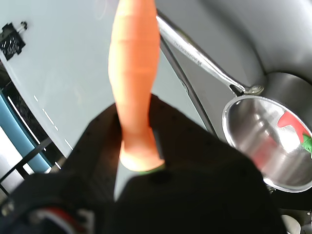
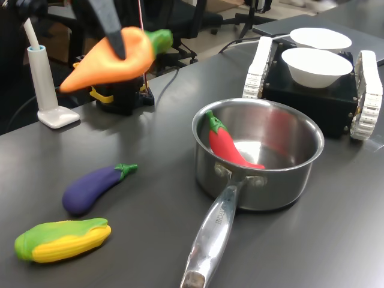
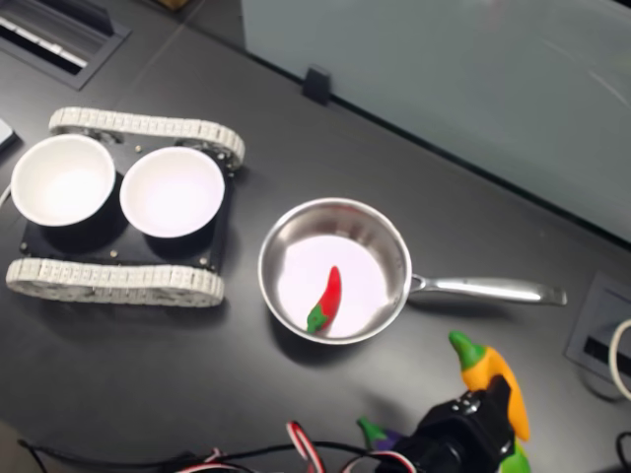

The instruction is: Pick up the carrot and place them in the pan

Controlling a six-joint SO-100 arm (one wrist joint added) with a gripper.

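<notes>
Jaws (image 1: 139,161) tight around carrot (image 1: 134,68); airborne

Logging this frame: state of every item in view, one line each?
Orange toy carrot: gripped, lifted off the table.
Gripper: shut on carrot.
Stainless-steel saucepan: upright, holds only the chili.
Red chili pepper: lying inside the pan.
Purple eggplant: lying on the table.
Yellow-green corn cob: lying on the table.
Two white bowls: upright, empty.

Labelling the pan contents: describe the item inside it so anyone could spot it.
Find the shiny steel saucepan mid-table, its long handle toward the first exterior view's bottom. Inside lies a glossy red chili pepper with a green stem, the only vegetable in it; the others lie outside.
</notes>
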